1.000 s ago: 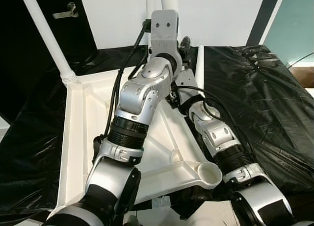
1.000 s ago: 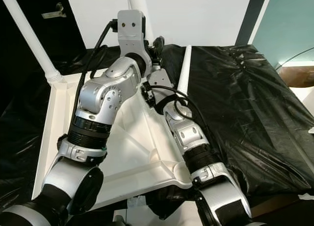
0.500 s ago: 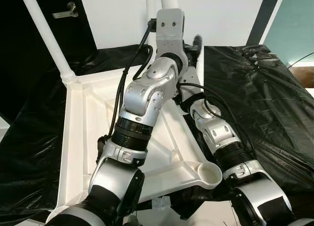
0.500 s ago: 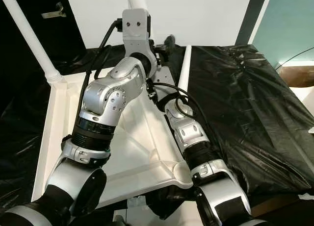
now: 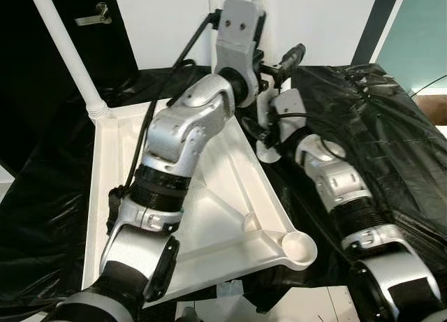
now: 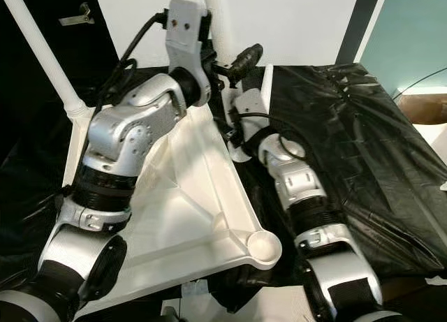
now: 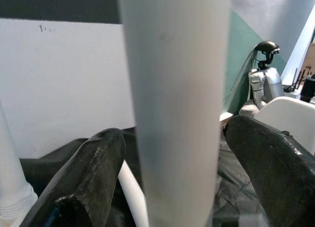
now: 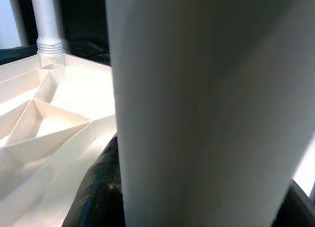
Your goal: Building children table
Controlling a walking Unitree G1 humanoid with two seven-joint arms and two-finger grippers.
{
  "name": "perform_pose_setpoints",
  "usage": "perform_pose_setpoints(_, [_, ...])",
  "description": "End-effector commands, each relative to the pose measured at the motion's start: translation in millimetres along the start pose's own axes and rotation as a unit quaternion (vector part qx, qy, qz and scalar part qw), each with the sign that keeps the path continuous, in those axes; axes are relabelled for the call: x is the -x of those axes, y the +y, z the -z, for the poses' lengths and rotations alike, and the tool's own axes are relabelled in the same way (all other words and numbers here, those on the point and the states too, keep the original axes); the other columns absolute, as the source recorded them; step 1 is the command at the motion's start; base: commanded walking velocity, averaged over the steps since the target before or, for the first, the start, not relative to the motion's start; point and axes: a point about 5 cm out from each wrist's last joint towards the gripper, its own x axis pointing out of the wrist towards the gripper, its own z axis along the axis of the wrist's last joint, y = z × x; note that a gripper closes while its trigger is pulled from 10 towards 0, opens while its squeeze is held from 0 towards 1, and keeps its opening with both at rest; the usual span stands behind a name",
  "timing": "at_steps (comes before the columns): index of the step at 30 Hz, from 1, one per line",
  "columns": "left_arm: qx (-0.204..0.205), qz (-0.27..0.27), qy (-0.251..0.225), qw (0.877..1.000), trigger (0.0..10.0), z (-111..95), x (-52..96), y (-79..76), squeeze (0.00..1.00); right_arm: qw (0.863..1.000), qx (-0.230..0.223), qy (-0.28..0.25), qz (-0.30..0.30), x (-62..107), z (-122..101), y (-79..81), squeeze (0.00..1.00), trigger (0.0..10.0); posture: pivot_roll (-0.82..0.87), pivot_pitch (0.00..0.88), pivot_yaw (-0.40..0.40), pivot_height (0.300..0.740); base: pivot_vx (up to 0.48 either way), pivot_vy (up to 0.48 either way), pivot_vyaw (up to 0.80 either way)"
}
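At the far corner of the upside-down table top (image 5: 230, 196), both arms have risen and swung right since a second ago, carrying the upright leg (image 7: 174, 89) with them. My guess is it's being lined up over its socket. The left gripper (image 7: 172, 153) has its fingers spread either side of the leg. The right gripper (image 5: 256, 115) is pressed close, can't tell its fingers. The near corner socket (image 5: 299, 246) is empty, and the far-left one holds a fitted leg (image 5: 66, 53).
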Motion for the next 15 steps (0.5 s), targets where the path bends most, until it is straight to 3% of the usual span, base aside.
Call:
perform_pose_setpoints(1, [0.007,0.093,0.000,0.996,10.0,-3,4.2,-10.2,0.00,0.999,0.000,-0.013,-0.036,2.3,-3,4.5,0.00,10.0,0.09,0.009,0.021,0.740,0.000,0.000,0.00])
perform_pose_setpoints(9, [-0.006,0.190,0.007,0.982,10.0,-7,17.4,-14.4,0.00,0.980,-0.009,-0.008,-0.200,21.5,-5,10.9,0.00,10.0,0.08,0.006,0.023,0.740,0.000,0.000,0.00])
perform_pose_setpoints(15, [-0.008,0.212,0.006,0.977,10.0,-10,22.1,-12.9,0.00,0.974,-0.003,0.003,-0.228,26.5,-4,8.0,0.00,10.0,0.08,0.004,0.023,0.740,0.000,0.000,0.00])
